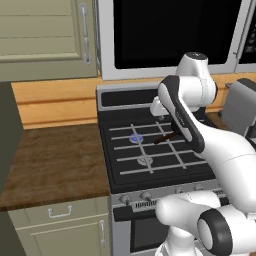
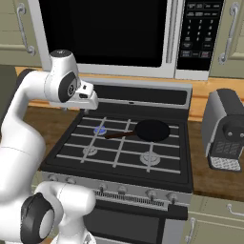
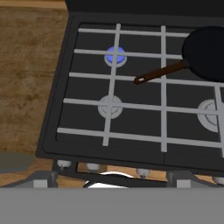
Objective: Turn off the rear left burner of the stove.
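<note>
Stainless-steel gas stove (image 2: 183,147) with black cooktop, small round blue-glowing rear left burner (image 3: 116,55) under pale grey grates, black frying pan (image 2: 152,129) rear right, two-finger gripper (image 2: 89,97) above, jaw spread indiscernible, holding nothing.

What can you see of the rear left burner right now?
The rear left burner is a small round gas burner with a pale ring, glowing blue, so it is lit. It sits in the black cooktop of the stove, under pale grey grate bars that cross over it. Nothing stands on it; the pan's handle tip ends short of it, to its right.
</note>
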You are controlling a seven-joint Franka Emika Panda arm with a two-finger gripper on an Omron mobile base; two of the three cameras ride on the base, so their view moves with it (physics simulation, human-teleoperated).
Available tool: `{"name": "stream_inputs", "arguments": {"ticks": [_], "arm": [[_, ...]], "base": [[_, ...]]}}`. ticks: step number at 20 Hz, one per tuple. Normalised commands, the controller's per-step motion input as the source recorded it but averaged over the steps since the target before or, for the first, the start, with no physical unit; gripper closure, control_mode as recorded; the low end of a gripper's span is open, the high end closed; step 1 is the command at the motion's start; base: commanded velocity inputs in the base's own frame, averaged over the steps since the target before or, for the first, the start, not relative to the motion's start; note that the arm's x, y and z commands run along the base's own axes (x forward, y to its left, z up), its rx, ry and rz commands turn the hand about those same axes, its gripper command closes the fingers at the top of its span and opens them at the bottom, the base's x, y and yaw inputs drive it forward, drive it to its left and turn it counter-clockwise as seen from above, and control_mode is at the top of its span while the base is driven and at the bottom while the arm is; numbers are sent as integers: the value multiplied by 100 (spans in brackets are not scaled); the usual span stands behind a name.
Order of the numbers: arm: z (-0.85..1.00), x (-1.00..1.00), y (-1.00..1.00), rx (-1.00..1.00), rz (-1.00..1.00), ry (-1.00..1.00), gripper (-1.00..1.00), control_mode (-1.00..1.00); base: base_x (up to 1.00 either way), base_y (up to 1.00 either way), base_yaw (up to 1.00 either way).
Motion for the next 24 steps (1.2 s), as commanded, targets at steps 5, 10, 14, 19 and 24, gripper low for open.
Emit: {"name": "stream_inputs", "arguments": {"ticks": [5,10,14,19,24], "arm": [[0,-31,-13,0,0,0,-100,-100],[0,-24,-43,0,0,0,-100,-100],[0,-17,-52,0,0,0,-100,-100],[0,0,-4,0,0,0,-100,-100],[0,0,0,0,0,0,-100,-100]], "base": [[0,0,0],[0,0,0],[0,0,0],[0,0,0],[0,0,0]]}}
